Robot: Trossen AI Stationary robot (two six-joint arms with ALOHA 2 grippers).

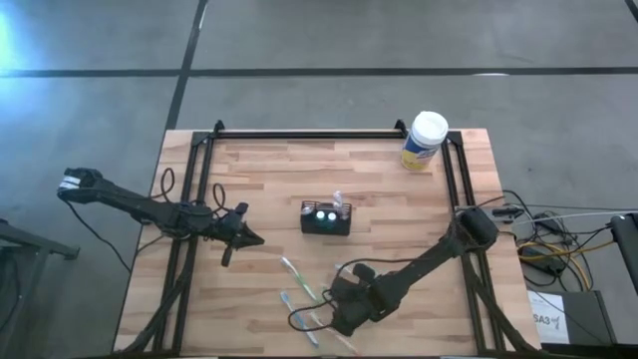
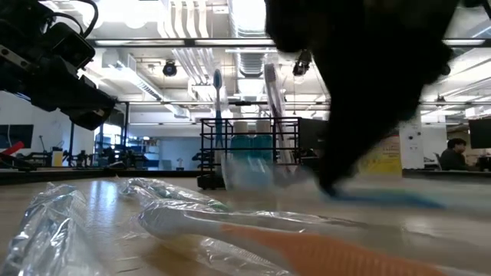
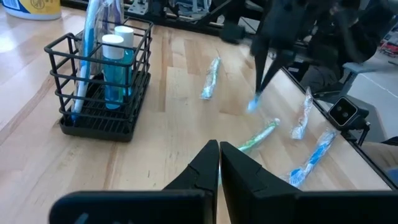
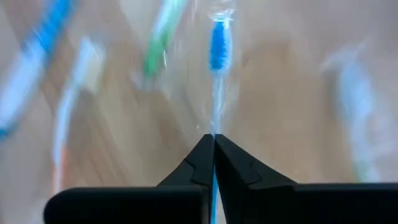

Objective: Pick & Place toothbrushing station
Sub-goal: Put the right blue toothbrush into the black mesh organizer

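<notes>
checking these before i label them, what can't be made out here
- Right gripper: shut on a blue toothbrush; right wrist view is motion-blurred, so the wrapped brushes around it can't be counted.
- Low view: the right arm blocks the basket's right side.
- High view: the basket's contents are too small to identify.
- Left gripper: shut, away from the basket; the left wrist view's top edge cuts off the tops of the toothbrushes in it.

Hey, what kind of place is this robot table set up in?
Most likely a big open lab or industrial workspace. The low view shows exposed ceiling ducts and strip lights over a wide hall, with a person at a screen, and the wooden table stands on a bare concrete floor.
</notes>
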